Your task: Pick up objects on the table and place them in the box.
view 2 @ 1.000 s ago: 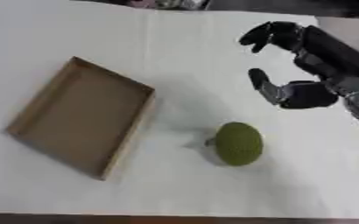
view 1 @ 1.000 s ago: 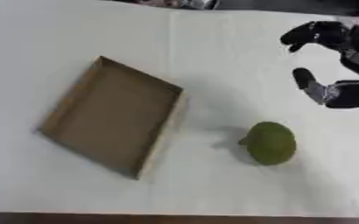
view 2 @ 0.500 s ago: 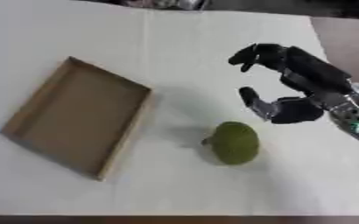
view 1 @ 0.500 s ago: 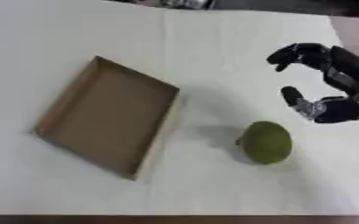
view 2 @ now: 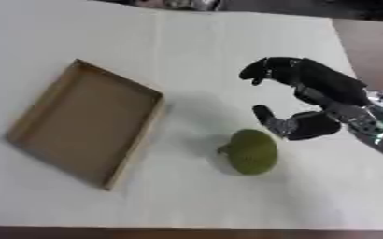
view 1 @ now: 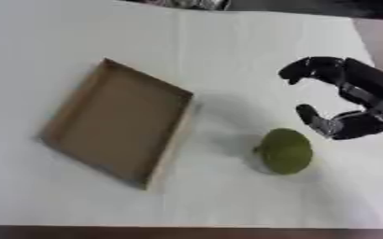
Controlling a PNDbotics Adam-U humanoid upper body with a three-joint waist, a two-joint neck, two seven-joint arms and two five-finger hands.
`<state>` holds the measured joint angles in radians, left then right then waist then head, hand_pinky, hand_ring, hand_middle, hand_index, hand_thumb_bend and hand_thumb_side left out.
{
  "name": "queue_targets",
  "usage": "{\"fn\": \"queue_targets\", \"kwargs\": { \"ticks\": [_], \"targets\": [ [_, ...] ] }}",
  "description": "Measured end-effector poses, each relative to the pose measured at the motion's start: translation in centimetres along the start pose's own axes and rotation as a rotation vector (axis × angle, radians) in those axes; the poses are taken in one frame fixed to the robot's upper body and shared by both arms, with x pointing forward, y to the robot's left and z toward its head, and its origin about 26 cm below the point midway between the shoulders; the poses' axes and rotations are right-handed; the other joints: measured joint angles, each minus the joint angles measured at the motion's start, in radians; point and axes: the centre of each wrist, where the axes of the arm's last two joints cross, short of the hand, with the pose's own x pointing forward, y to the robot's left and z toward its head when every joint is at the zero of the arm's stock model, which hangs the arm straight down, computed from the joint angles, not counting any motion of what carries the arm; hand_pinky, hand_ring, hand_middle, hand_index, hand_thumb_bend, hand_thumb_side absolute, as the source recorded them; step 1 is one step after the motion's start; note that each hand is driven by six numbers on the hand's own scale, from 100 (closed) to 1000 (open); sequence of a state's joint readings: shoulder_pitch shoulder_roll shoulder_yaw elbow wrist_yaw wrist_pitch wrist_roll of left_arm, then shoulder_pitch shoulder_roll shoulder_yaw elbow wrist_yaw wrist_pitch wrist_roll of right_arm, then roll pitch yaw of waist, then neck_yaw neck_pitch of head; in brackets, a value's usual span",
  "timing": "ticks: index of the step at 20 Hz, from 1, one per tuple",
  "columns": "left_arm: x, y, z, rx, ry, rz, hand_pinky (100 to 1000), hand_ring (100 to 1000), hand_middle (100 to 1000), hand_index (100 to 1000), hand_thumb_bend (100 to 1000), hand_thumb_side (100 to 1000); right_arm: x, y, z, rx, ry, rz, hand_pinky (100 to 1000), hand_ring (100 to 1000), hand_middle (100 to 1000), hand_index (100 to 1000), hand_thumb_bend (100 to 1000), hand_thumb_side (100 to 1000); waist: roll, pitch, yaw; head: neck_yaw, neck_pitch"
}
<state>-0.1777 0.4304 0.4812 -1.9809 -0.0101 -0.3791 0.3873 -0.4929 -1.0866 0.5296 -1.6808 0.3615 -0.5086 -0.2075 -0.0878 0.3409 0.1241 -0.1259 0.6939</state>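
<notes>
The right hand (view 2: 313,105) is held spread apart, holding nothing, just above a green fruit (view 2: 249,151) near the table's (view 2: 195,46) right edge.

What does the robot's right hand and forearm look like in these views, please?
The right hand is mostly black, with bulky rounded fingers and a thick thumb. At the wrist it changes to silver-grey metal, where a small green light shows. No left hand appears in either view.
</notes>
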Motion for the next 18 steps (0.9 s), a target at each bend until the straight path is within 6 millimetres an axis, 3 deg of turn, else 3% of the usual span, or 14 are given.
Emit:
{"fn": "queue_targets", "kwargs": {
  "ticks": [18],
  "targets": [
    [0.1,-0.2,-0.2,-0.027,-0.004,0.013,707,730,685,820,100,623,-0.6,1.7,1.2,0.063,-0.097,-0.009,856,711,817,888,100,852,-0.013,0.0,0.006,-0.009,0.001]
  ]
}}
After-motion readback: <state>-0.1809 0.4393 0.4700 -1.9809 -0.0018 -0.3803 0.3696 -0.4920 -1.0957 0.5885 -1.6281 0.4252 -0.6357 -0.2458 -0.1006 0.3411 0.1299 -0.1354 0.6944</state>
